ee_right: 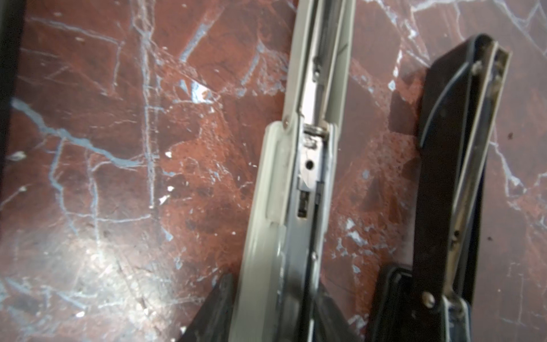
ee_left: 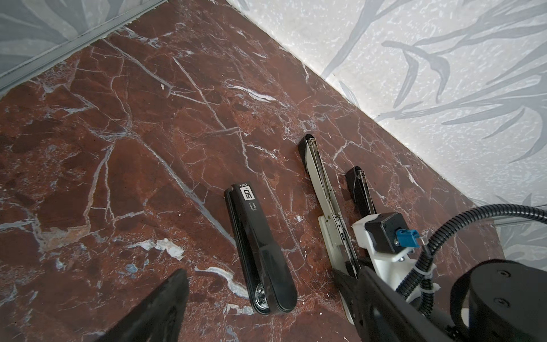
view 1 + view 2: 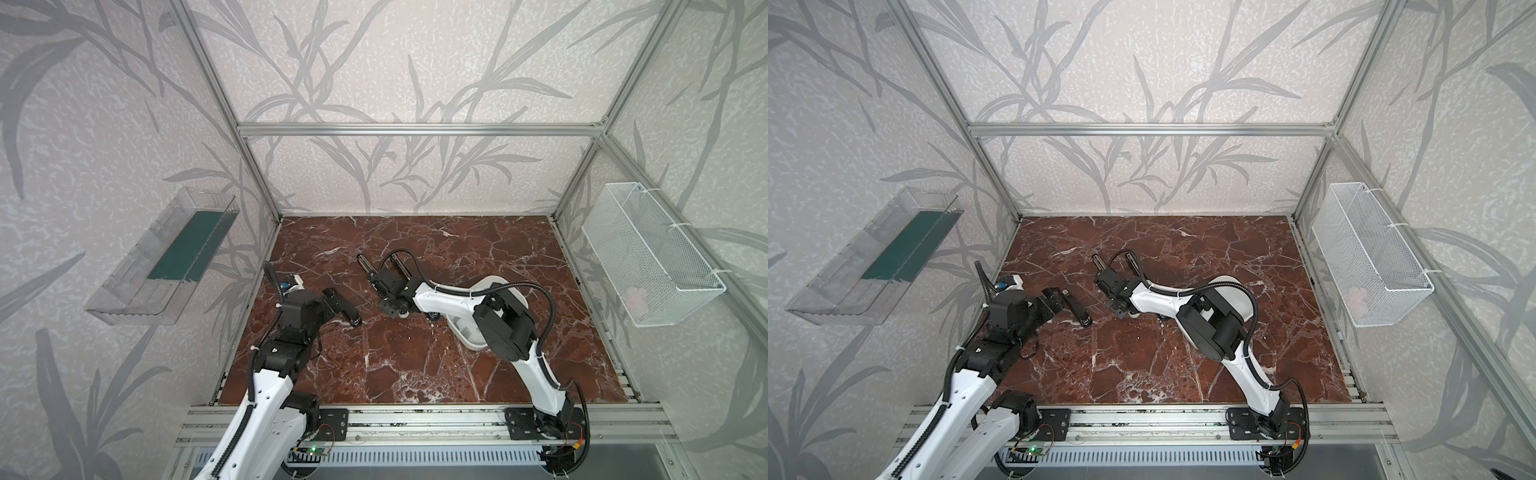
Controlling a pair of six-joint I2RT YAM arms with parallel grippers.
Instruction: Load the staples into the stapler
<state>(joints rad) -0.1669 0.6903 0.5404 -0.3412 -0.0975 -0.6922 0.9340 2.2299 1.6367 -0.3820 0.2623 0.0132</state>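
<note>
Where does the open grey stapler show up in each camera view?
Both top views: grey stapler mid-table, left of the open black stapler.
Left wrist: grey stapler between the closed black stapler and the open one.
Right wrist: grey stapler, mid-picture, in the right gripper.
Shared landmark: the open black stapler alongside it.

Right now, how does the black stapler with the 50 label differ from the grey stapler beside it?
The black stapler is folded shut; the grey stapler is swung open, its metal channel showing. The black stapler is mostly black; the grey stapler is pale with a black tip. The right claw straddles the grey stapler; nothing touches the black stapler. Both lie on the marble table, roughly parallel.
</note>
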